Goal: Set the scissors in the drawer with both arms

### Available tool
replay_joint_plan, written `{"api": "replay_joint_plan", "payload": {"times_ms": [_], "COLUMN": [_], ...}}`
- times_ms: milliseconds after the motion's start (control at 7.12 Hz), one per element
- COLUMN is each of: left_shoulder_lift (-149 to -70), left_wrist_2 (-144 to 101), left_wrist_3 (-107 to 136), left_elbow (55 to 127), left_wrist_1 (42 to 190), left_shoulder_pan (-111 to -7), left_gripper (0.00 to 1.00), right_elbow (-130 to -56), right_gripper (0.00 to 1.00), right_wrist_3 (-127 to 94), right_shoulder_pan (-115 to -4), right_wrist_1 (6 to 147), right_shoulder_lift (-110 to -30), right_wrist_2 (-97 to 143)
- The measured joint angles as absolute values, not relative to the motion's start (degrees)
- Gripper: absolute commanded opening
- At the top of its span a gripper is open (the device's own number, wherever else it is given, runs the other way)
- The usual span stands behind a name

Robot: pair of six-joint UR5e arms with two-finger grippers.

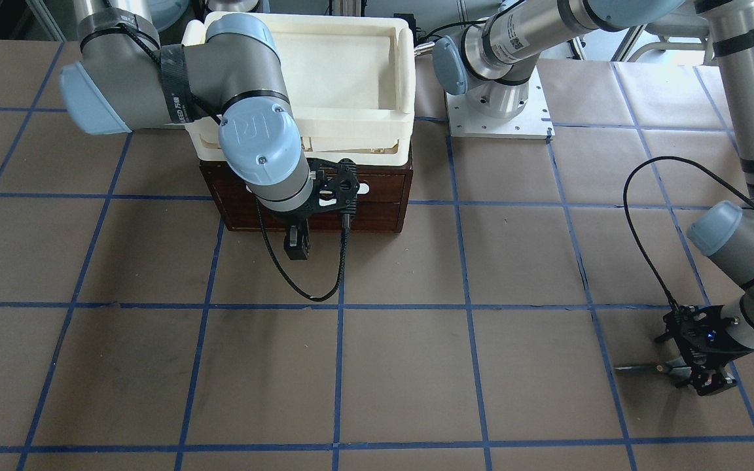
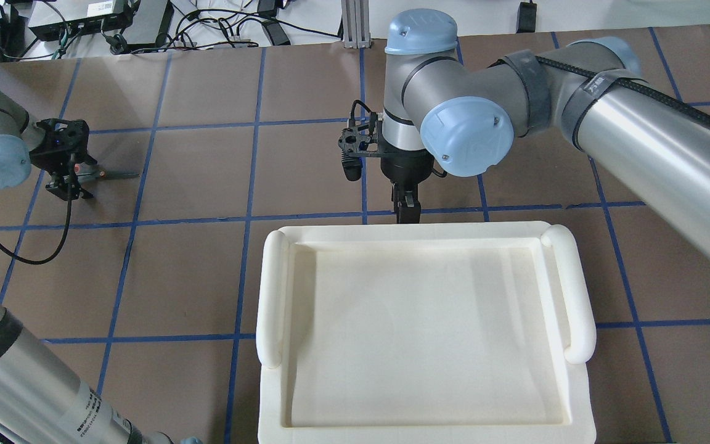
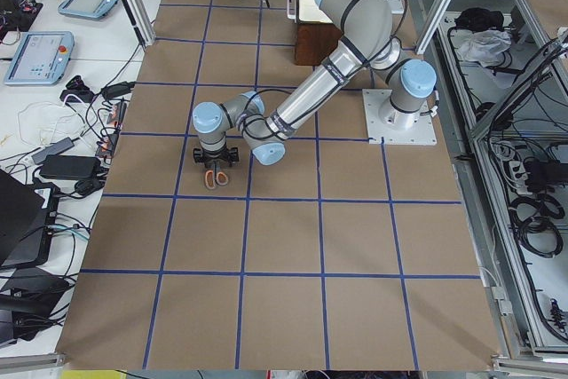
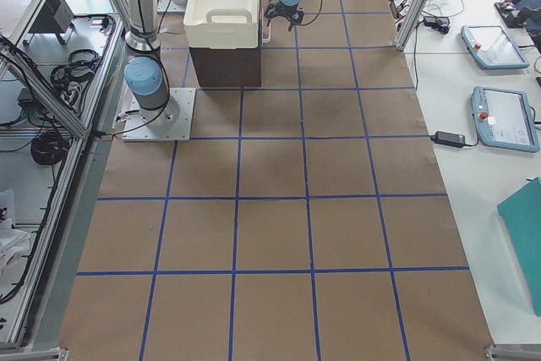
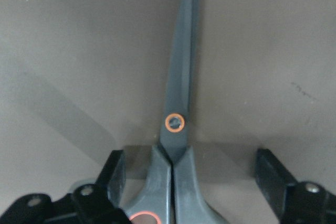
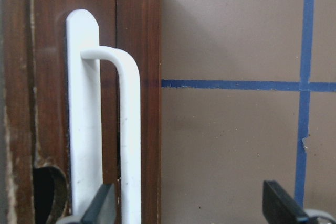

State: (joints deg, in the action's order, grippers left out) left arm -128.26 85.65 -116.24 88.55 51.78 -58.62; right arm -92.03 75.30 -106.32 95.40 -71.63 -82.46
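Scissors lie flat on the table, far out on the robot's left and well apart from the drawer. The left arm is much the nearer one. The left fingers hang directly over the scissors, spread apart and gripping nothing, one on each side of the grey shanks just behind the pivot screw. The blades are closed. Their long axis runs straight away from the wrist camera, crosswise to the gap between the fingers. The tips point toward the middle of the table. Closing here would likely pinch across the narrow neck.

The drawer is shut, set in a dark brown chest under a cream tray. The right fingers are also apart and empty, close to the drawer front at its white handle. The handle sits against one finger's side, not in the middle of the gap.

The scissors' loops are cut off at the bottom of the left wrist view. Whether the left fingers touch the table cannot be told. The right fingertips are cropped, so whether the handle is inside the gap is unclear. The right arm covers much of the drawer front, and the tray hides the drawer from overhead.
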Motion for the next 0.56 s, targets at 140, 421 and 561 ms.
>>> {"api": "replay_joint_plan", "payload": {"times_ms": [140,421,561], "left_shoulder_lift": [-128.4,-128.5,-128.5], "left_wrist_2": [85.6,85.5,85.4], "left_wrist_3": [-116.3,-116.7,-117.3], "left_elbow": [88.3,87.9,87.7], "left_wrist_1": [51.8,51.8,51.7], "left_shoulder_pan": [-58.6,-58.6,-58.6], "left_gripper": [0.58,0.33,0.24], "right_elbow": [-92.4,-93.1,-93.2], "right_gripper": [0.95,0.85,0.78], "right_wrist_3": [75.4,75.5,75.6], "right_shoulder_pan": [-106.3,-106.3,-106.3], "right_wrist_1": [95.4,96.1,96.8], "right_shoulder_lift": [-71.2,-70.4,-70.0], "right_wrist_2": [-82.4,-82.4,-82.4]}}
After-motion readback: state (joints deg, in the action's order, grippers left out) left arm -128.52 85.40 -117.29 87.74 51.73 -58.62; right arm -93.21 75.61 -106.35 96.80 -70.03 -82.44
